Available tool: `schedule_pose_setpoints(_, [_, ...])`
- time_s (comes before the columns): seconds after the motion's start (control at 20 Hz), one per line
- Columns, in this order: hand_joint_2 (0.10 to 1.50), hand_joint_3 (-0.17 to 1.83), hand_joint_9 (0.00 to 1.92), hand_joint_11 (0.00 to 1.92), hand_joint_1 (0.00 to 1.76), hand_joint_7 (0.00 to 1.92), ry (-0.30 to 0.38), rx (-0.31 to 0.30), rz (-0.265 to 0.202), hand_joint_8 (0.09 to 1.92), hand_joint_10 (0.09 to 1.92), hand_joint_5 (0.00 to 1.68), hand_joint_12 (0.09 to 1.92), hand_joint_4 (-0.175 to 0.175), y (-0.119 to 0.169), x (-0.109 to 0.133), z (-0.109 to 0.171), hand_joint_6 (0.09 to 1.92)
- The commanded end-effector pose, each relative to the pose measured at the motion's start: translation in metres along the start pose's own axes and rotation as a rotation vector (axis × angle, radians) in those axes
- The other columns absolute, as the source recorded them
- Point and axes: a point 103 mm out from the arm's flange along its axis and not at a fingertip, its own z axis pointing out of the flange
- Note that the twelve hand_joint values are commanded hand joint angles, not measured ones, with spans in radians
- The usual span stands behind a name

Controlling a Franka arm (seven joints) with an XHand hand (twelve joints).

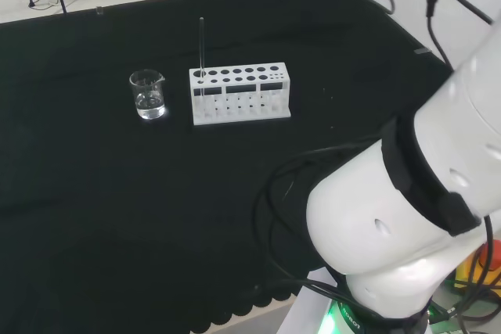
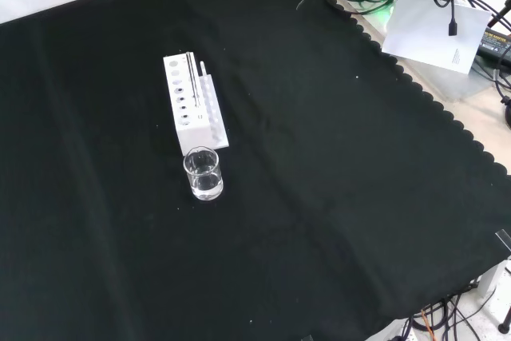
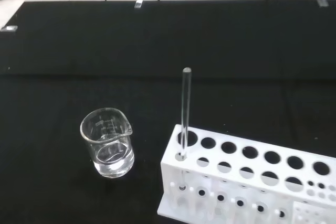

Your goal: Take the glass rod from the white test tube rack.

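Looking first at the head view, we see the white arm link [image 1: 407, 224] nearest to us, at the right. Its hand we cannot judge: whether the fingers are open or closed, or hold anything, we cannot tell. Farther out on the black cloth [image 1: 117, 217] stands the white test tube rack [image 1: 240, 94], with a small glass beaker [image 1: 147, 94] near its left end, apart from it. The glass rod [image 1: 201, 47] stands upright in a hole at that left end of the rack, rising well above it.
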Motion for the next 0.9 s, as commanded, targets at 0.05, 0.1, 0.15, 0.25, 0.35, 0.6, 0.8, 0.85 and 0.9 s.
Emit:
schedule_pose_setpoints(0.05, [1.14, -0.04, 0.12, 0.0, 0.59, 0.0, -0.028, 0.019, -0.069, 0.73, 0.88, 0.08, 1.34, -0.115, 0.055, 0.012, 0.026, 0.09])
schedule_pose_setpoints(0.1, [1.14, -0.04, 0.12, 0.0, 0.58, 0.0, -0.034, 0.028, -0.072, 0.73, 0.89, 0.08, 1.35, -0.115, 0.062, 0.011, 0.031, 0.09])
schedule_pose_setpoints(0.15, [1.14, -0.04, 0.12, 0.0, 0.58, 0.0, -0.034, 0.038, -0.072, 0.73, 0.89, 0.09, 1.35, -0.115, 0.067, 0.01, 0.036, 0.09])
schedule_pose_setpoints(0.25, [1.14, -0.04, 0.13, 0.0, 0.58, 0.0, -0.027, 0.057, -0.073, 0.74, 0.89, 0.09, 1.35, -0.116, 0.078, 0.007, 0.047, 0.09])
schedule_pose_setpoints(0.35, [1.14, -0.04, 0.13, 0.0, 0.58, 0.0, -0.017, 0.068, -0.076, 0.75, 0.89, 0.09, 1.35, -0.117, 0.086, 0.004, 0.057, 0.09])
schedule_pose_setpoints(0.6, [1.15, -0.04, 0.17, 0.0, 0.57, 0.0, -0.016, 0.081, -0.097, 0.8, 0.89, 0.1, 1.36, -0.12, 0.099, -0.002, 0.082, 0.09])
schedule_pose_setpoints(0.8, [1.16, -0.04, 0.19, 0.0, 0.56, 0.02, -0.011, 0.09, -0.109, 0.83, 0.9, 0.1, 1.37, -0.123, 0.105, -0.007, 0.095, 0.09])
schedule_pose_setpoints(0.85, [1.16, -0.04, 0.2, 0.0, 0.56, 0.03, -0.012, 0.09, -0.109, 0.84, 0.9, 0.11, 1.38, -0.124, 0.106, -0.008, 0.098, 0.09])
schedule_pose_setpoints(0.9, [1.16, -0.04, 0.21, 0.0, 0.55, 0.04, -0.012, 0.092, -0.107, 0.84, 0.9, 0.11, 1.39, -0.126, 0.108, -0.01, 0.101, 0.09])
